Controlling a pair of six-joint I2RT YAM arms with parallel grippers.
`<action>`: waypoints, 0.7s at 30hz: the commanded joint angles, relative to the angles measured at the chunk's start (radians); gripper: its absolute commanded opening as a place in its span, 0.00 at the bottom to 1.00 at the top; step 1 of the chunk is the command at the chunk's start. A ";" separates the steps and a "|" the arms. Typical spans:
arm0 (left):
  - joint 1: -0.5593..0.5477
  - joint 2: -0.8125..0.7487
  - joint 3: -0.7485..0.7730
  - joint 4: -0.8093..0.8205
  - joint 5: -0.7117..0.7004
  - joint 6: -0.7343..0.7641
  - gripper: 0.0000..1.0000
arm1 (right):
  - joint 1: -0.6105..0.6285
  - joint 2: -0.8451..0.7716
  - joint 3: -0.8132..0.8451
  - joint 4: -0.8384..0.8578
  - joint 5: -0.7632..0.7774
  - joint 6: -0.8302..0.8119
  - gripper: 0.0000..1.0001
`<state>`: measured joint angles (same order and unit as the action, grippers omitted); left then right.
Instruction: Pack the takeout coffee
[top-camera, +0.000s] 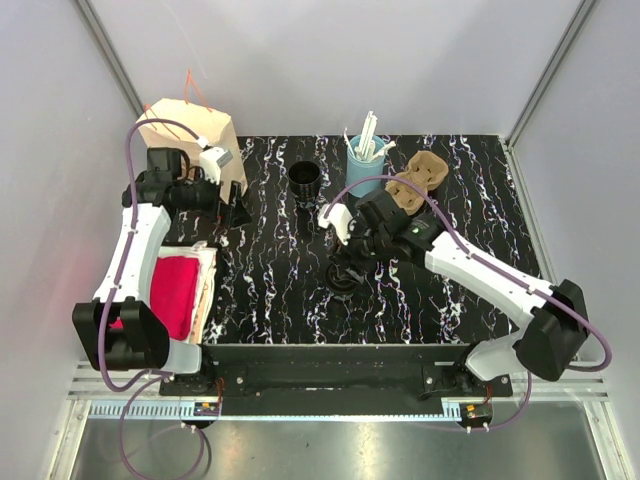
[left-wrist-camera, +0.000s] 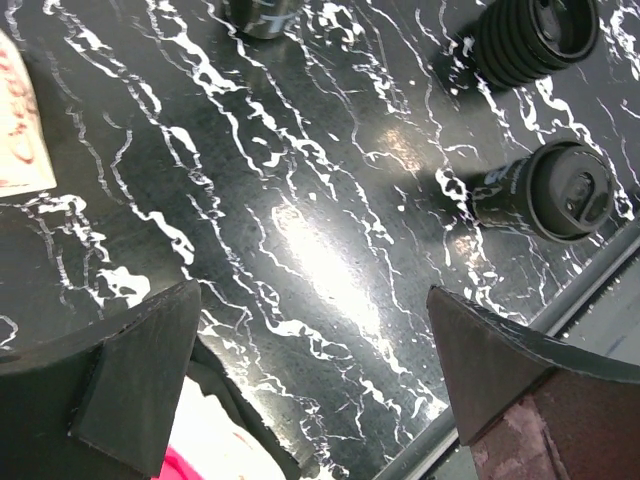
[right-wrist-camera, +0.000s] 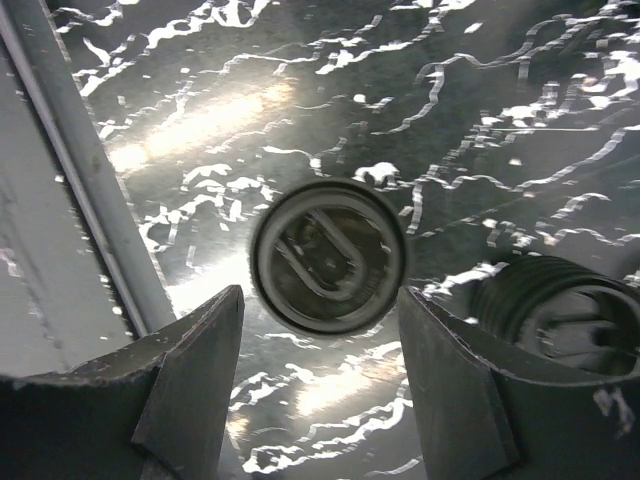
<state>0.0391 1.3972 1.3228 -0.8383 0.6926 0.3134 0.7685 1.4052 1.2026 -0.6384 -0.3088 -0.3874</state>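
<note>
The takeout coffee (right-wrist-camera: 328, 255), a small black cup with a round black lid, stands on the marbled black table. It sits just beyond and between the spread fingertips of my right gripper (right-wrist-camera: 320, 300), which is open and not touching it. In the top view the cup (top-camera: 343, 280) shows just below the right gripper (top-camera: 346, 260). It also shows in the left wrist view (left-wrist-camera: 565, 190). My left gripper (top-camera: 235, 210) is open and empty over the table beside the paper bag (top-camera: 190, 130); its jaws (left-wrist-camera: 312, 290) are wide apart.
A stack of black lids stands right beside the coffee. A lidless black cup (top-camera: 304, 178), a light-blue cup of white straws (top-camera: 365, 155) and a brown cardboard carrier (top-camera: 415, 180) stand at the back. A red cloth on white paper (top-camera: 178, 288) lies at the left.
</note>
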 joint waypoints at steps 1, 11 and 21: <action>0.031 -0.030 -0.019 0.076 -0.008 -0.025 0.99 | 0.069 0.020 0.011 0.040 -0.029 0.079 0.68; 0.085 -0.021 -0.040 0.104 0.038 -0.045 0.99 | 0.124 0.095 0.023 0.003 0.079 0.105 0.60; 0.096 -0.021 -0.053 0.117 0.054 -0.053 0.99 | 0.140 0.172 0.069 0.026 0.120 0.159 0.49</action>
<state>0.1253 1.3937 1.2819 -0.7643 0.7078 0.2684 0.8898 1.5524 1.2121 -0.6472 -0.2234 -0.2630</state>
